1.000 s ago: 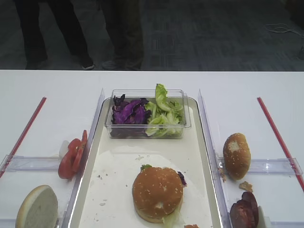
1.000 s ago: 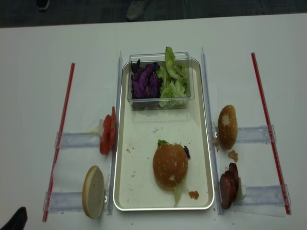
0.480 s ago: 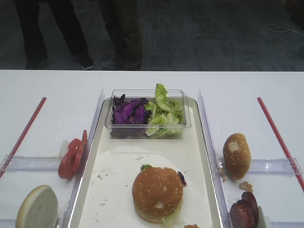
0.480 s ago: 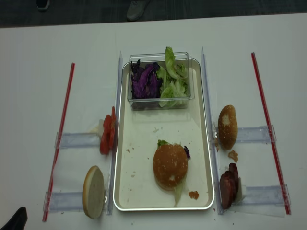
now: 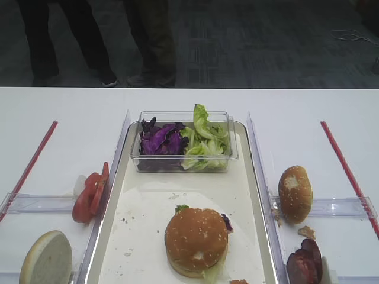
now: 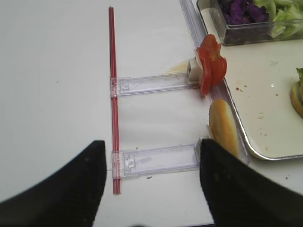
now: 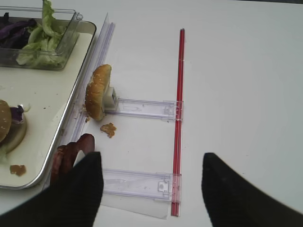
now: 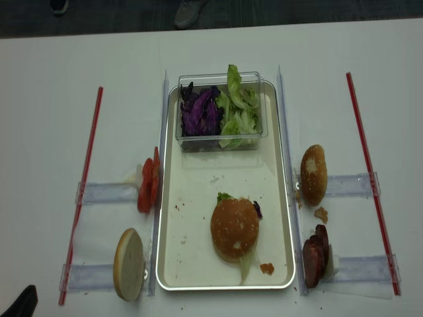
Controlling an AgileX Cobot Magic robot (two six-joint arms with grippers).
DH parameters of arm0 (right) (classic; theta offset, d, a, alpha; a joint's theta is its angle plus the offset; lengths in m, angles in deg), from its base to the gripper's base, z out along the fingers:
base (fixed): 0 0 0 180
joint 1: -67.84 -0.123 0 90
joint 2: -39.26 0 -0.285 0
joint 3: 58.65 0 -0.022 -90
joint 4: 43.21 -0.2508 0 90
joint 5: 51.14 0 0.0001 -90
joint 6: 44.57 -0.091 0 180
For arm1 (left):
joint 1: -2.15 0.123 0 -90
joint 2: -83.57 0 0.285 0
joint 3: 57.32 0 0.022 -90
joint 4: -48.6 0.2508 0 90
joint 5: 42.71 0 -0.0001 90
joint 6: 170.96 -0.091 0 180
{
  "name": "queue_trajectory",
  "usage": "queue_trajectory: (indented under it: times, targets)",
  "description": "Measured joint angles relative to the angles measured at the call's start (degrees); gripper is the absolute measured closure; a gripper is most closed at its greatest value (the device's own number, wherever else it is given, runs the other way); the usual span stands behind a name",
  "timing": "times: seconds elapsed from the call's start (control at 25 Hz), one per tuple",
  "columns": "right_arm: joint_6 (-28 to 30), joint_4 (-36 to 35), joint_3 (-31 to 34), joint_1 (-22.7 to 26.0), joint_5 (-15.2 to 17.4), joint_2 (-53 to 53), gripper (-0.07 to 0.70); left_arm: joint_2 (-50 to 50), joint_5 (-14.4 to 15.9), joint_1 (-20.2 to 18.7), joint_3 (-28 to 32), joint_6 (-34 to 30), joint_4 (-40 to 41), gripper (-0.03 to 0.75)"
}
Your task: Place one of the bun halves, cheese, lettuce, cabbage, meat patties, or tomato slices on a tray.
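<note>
The cream tray (image 5: 256, 177) (image 8: 289, 198) holds a stacked burger topped by a sesame bun half (image 5: 196, 239) (image 8: 234, 228). Another golden bun half (image 5: 295, 193) (image 7: 97, 92) stands on edge right of the tray, with the meat patties (image 8: 314, 254) (image 7: 71, 151) nearer. Tomato slices (image 5: 90, 192) (image 6: 210, 68) lean left of the tray. Lettuce (image 5: 204, 139) and cabbage (image 5: 160, 139) fill a clear box. No cheese shows. My right gripper (image 7: 150, 163) is open and held high, away from the holders and patties. My left gripper (image 6: 151, 151) is open and holds nothing.
A pale bun half (image 5: 46, 258) (image 6: 223, 126) stands at the tray's near left corner. Clear plastic holders (image 7: 142, 109) (image 6: 151, 85) and red strips (image 7: 179, 118) (image 6: 113, 94) lie on the white table. People's legs (image 5: 89, 41) stand beyond the far edge.
</note>
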Motion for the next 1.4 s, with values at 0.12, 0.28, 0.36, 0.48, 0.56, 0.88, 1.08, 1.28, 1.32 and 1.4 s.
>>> queue_trajectory:
  times: [0.12,0.28,0.36,0.48,0.56,0.88,1.08,1.28,1.32,1.4]
  targets:
    - [0.00,0.00,0.00,0.00,0.00,0.00,0.134,0.00,0.00,0.00,0.00,0.00,0.00,0.307]
    - [0.00,0.00,0.00,0.00,0.00,0.00,0.134,0.00,0.00,0.00,0.00,0.00,0.00,0.306]
    - [0.00,0.00,0.00,0.00,0.00,0.00,0.134,0.00,0.00,0.00,0.00,0.00,0.00,0.307]
    - [0.00,0.00,0.00,0.00,0.00,0.00,0.134,0.00,0.00,0.00,0.00,0.00,0.00,0.307]
    - [0.00,0.00,0.00,0.00,0.00,0.00,0.134,0.00,0.00,0.00,0.00,0.00,0.00,0.307]
    - [0.00,0.00,0.00,0.00,0.00,0.00,0.134,0.00,0.00,0.00,0.00,0.00,0.00,0.306]
    - [0.00,0.00,0.00,0.00,0.00,0.00,0.134,0.00,0.00,0.00,0.00,0.00,0.00,0.306]
    - [0.00,0.00,0.00,0.00,0.00,0.00,0.134,0.00,0.00,0.00,0.00,0.00,0.00,0.306]
    - [0.00,0.00,0.00,0.00,0.00,0.00,0.134,0.00,0.00,0.00,0.00,0.00,0.00,0.307]
    - [0.00,0.00,0.00,0.00,0.00,0.00,0.134,0.00,0.00,0.00,0.00,0.00,0.00,0.306]
